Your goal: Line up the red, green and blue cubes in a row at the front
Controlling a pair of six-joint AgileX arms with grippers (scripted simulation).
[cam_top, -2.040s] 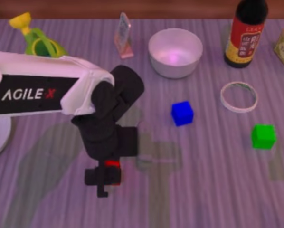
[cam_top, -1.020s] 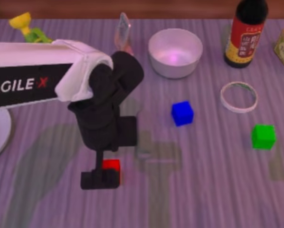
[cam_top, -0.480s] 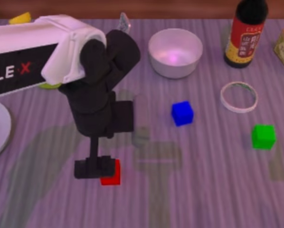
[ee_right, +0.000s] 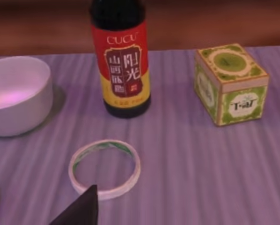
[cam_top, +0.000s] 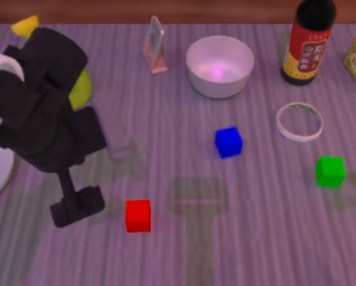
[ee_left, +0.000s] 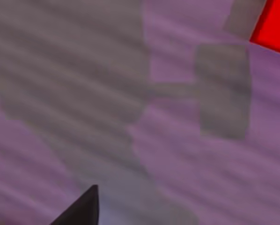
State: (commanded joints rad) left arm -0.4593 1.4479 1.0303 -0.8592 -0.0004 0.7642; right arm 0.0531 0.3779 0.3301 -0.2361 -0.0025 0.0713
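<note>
Small bright red cube (cam_top: pixel 138 215) resting free near front edge of purple striped table (cam_top: pixel 255 238), left of centre. Deep blue cube (cam_top: pixel 228 142) mid-table; bright green cube (cam_top: pixel 330 171) toward right edge — well apart. Left gripper (cam_top: pixel 77 205) beside red cube, not touching; finger spread cannot be told. Right arm out of top view.

Red cube (cam_top: pixel 138 215), striped purple table (cam_top: pixel 255 238)

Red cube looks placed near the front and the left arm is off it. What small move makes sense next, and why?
Probably the left gripper should keep backing away to the left. The red cube sits free at the front, apart from the gripper, while the blue cube and green cube lie farther back, out of line. The right arm is out of the top view.
</note>
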